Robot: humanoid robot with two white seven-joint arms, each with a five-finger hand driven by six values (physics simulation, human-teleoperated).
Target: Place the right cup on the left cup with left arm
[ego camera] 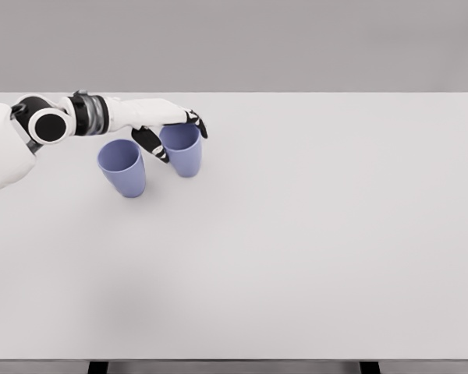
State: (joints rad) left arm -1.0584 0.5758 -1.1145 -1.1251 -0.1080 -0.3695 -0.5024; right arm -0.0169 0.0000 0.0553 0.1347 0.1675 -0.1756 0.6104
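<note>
**Left hand positioned at right cup**

Two blue cups stand upright on the white worktop [296, 257], close together at its far left. The left hand [165, 123] reaches over the right cup [183, 152]. Its fingers [196, 123] curl around the rim, thumb between the cups. The left cup [123, 167] stands just beside, untouched.

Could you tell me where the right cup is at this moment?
In the head view, the right cup stands upper left on the table, beside the left cup, with the left hand around its rim.
</note>
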